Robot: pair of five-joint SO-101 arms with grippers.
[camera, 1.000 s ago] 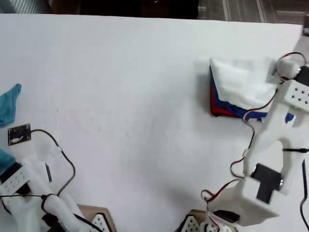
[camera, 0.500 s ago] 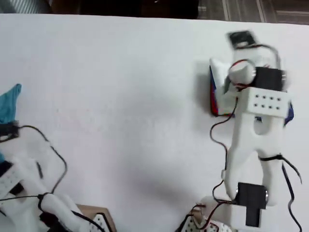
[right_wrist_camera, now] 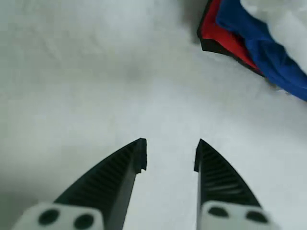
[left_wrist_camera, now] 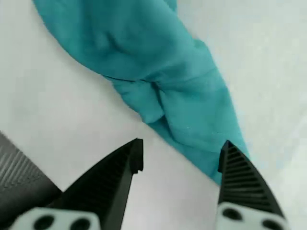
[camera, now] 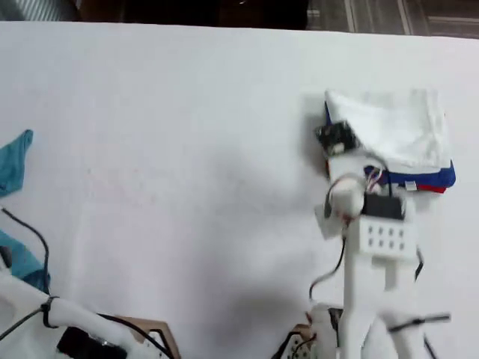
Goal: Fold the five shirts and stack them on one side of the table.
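Observation:
A crumpled teal shirt [camera: 15,168] lies at the table's left edge, also as the teal shirt [left_wrist_camera: 158,81] in the left wrist view. My left gripper [left_wrist_camera: 182,149] hangs open just over its near end, with nothing held. At the right of the table sits a stack of folded shirts [camera: 389,138], a white one on top over blue, red and black layers; its corner is the stack [right_wrist_camera: 254,43] in the right wrist view. My right gripper [right_wrist_camera: 169,146] is open over bare tabletop beside that stack. The right arm [camera: 370,232] stands just in front of the stack.
The white table [camera: 187,149] is bare across its middle and back. The arm bases [camera: 299,344] and cables sit along the front edge. Dark floor lies beyond the far edge.
The right arm swung from the stack's right side over its top and came down to the stack's front-left corner. The left arm shifted left, toward the teal shirt.

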